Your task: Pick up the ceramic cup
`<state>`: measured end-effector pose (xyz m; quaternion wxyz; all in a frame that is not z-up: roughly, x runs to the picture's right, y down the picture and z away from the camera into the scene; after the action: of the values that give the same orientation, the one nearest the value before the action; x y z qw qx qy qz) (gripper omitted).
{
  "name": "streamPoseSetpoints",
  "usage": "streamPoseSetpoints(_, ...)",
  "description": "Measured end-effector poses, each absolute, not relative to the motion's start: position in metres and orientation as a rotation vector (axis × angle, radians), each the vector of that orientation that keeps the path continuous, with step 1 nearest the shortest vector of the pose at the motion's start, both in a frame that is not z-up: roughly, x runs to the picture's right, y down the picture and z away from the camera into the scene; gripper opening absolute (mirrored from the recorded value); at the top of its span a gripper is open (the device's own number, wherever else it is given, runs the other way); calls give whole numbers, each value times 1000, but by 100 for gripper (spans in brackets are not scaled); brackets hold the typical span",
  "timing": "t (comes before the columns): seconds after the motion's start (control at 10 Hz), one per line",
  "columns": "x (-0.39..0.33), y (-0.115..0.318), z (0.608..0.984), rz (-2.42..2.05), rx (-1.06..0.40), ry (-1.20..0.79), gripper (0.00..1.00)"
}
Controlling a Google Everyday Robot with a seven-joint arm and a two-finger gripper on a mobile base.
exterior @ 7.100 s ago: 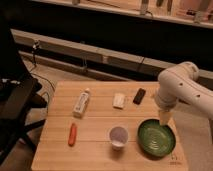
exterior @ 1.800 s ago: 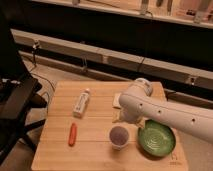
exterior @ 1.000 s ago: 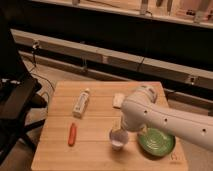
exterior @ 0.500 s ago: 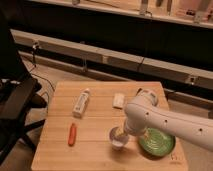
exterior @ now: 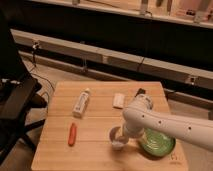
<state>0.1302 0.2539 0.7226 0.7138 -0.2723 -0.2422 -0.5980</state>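
Note:
The ceramic cup (exterior: 118,138) is small, white and round. It stands upright on the wooden table (exterior: 95,125) near the front edge, just left of the green ribbed bowl (exterior: 157,144). My white arm comes in from the right and bends down over the cup. My gripper (exterior: 124,135) is at the cup's right rim, mostly hidden under the arm's wrist.
A white bottle (exterior: 81,102) lies at the table's left middle. An orange-red carrot-like item (exterior: 73,134) lies at the front left. A white block (exterior: 118,100) and a dark bar (exterior: 140,93) lie at the back. A black chair (exterior: 15,105) stands left of the table.
My arm has swung from above the bowl leftward and down onto the cup. Over the last second it settled lower at the cup's right rim. The cup has not visibly moved.

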Motion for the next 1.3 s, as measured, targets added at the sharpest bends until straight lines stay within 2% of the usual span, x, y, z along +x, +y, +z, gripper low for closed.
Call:
streamPoseSetpoints(0.3,130,233,707,-1324,-597,-535,50)
streamPoseSetpoints(0.4,130,235,709,-1330,-595,-534,38)
streamPoseSetpoints(0.8,126,228,716,-1333,-568,-524,2)
streamPoseSetpoints(1.3,123,198,695,-1348,-557,-517,1)
